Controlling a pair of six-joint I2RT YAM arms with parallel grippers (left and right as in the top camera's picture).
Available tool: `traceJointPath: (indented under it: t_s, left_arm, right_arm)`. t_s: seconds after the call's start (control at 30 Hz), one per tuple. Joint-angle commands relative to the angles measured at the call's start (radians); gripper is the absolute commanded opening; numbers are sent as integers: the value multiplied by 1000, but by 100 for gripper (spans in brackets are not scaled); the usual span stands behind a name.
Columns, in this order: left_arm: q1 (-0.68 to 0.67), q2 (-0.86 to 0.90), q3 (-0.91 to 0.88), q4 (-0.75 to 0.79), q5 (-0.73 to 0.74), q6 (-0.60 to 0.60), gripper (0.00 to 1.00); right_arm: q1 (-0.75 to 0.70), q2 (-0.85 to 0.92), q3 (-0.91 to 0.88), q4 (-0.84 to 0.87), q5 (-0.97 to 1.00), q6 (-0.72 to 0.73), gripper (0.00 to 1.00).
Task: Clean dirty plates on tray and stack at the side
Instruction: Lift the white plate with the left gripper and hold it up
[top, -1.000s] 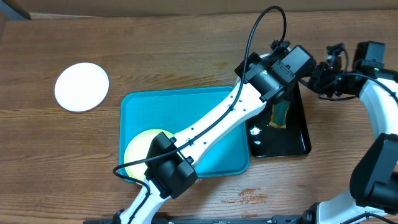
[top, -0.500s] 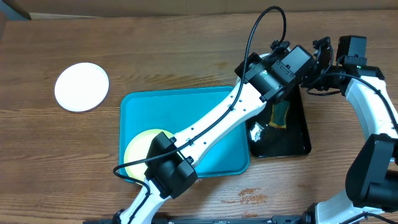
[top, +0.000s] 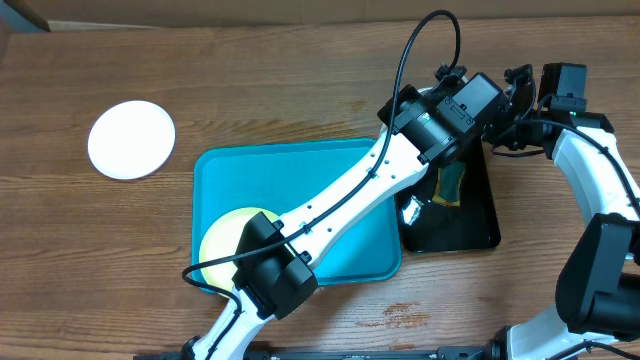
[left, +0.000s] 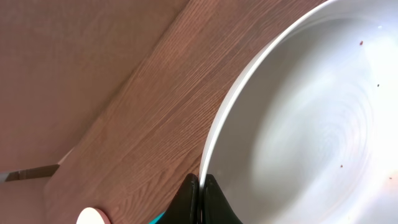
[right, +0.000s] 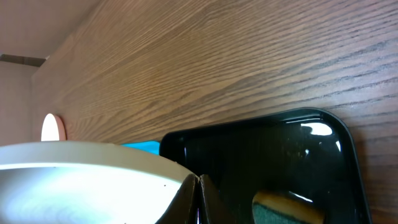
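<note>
Left gripper (left: 199, 185) and right gripper (right: 198, 185) each clamp a plate (left: 311, 124) rim over the black tray (right: 249, 155), upper right of the overhead view

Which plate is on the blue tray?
The pale yellow plate, in the tray's corner. One white plate lies on the table; the other white plate is pinched by the left gripper.

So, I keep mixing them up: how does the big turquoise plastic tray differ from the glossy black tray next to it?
The turquoise rectangular plastic tray is clearly larger than the glossy black rectangular tray. The turquoise tray looks matte; the black tray mirrors light. The turquoise tray carries a pale yellow round plate; the black tray holds a yellow-green sponge. Both have rounded corners and lie flat on the wooden table.
</note>
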Motion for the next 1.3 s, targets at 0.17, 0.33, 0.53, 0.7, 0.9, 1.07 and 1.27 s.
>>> traceJointPath:
  t_s: [0.17,0.33,0.53,0.7,0.9,1.07,1.27]
  left_arm:
    - [6,9,29,7,5,-22,4]
    - [6,9,29,7,5,-22,4]
    - [6,9,29,9,5,-22,4]
    - [6,9,29,11,5,-22,4]
    - [6,9,29,10,5,-22,4]
    - [6,9,29,10,5,-22,4]
    - [6,9,29,10,5,-22,4]
  right_arm:
    - [1,4,-8,-36,-15,-30,14]
    - [2,4,-8,-51,-53,-30,8]
    - [2,6,-8,-29,-4,-29,8]
    - [24,9,-8,-19,-4,-25,7]
    - [47,9,-8,-7,-1,-21,4]
    - [48,9,-8,2,47,9,4]
    - [48,9,-8,29,70,13,4]
